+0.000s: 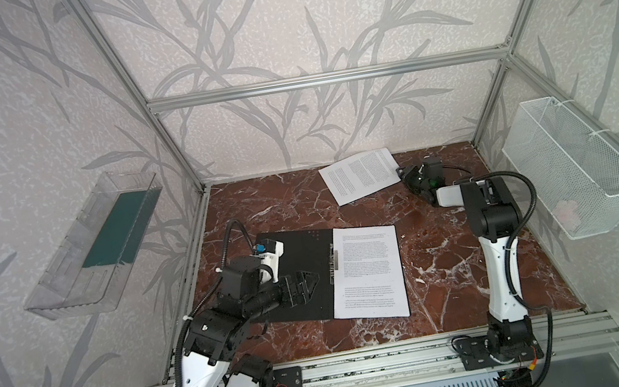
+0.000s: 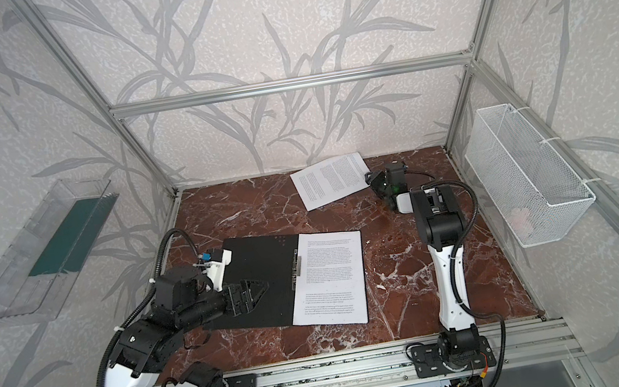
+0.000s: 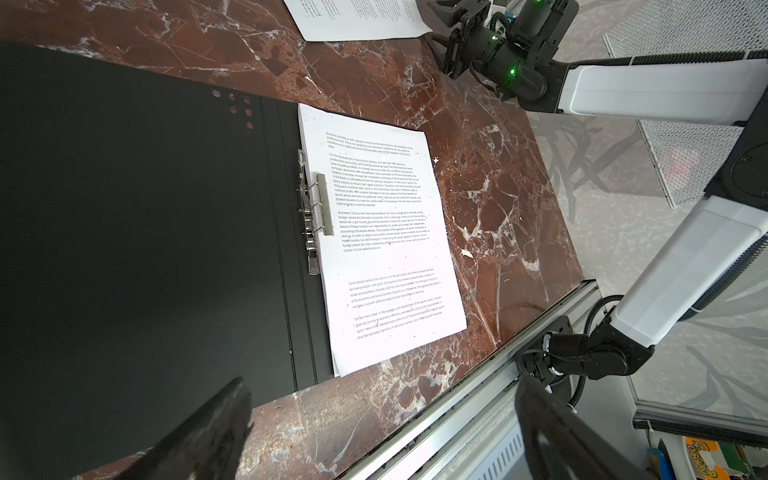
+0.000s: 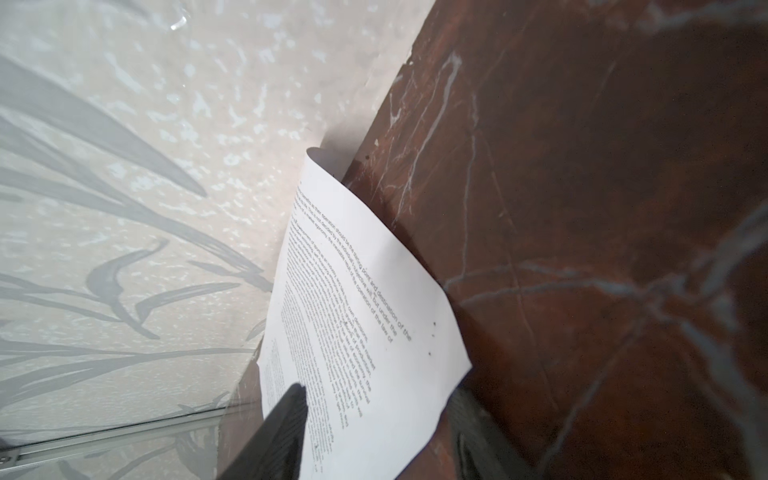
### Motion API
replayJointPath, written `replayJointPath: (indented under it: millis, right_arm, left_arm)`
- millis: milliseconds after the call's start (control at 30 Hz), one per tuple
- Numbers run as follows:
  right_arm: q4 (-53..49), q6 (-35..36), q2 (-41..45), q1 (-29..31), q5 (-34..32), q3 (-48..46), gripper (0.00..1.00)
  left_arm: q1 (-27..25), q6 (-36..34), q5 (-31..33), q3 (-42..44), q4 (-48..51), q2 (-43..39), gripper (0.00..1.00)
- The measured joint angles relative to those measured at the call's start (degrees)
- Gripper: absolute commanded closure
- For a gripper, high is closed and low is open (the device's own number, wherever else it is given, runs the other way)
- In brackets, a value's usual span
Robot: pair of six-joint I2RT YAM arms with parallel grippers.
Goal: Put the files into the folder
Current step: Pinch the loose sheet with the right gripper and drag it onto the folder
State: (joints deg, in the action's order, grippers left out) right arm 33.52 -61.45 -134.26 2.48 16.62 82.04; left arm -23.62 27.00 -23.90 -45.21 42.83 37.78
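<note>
- One folder (image 1: 294,264), lying open.
- One stack of files (image 1: 369,273) inside it (only the top page shows, so the sheets can't be counted).
- One loose sheet (image 1: 359,176) at the back of the counter (image 1: 457,263).
- Two robot arms: left arm (image 1: 204,337), right arm (image 1: 496,257).
- One clear tray (image 1: 64,300).
- One wire basket (image 1: 599,174).

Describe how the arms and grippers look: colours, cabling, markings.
The left arm and right arm have white link shells with black joints. Black ribbed cable conduit loops alongside each. The left gripper and right gripper are black, with triangular latticed fingers. Green lights glow at the right wrist.
</note>
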Motion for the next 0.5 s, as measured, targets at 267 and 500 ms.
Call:
replayJointPath:
  millis: [267,500]
  right_arm:
    - [2.93,1.70,0.02,-0.22,1.92,-0.42,0.47]
    - [-5.22,4.28,0.02,-0.20,0.92,1.73,0.52]
  left_arm:
    - [0.00,0.00,-0.02,0.00,0.00,0.74,0.01]
    - [0.00,0.00,-0.02,0.00,0.00,0.98,0.01]
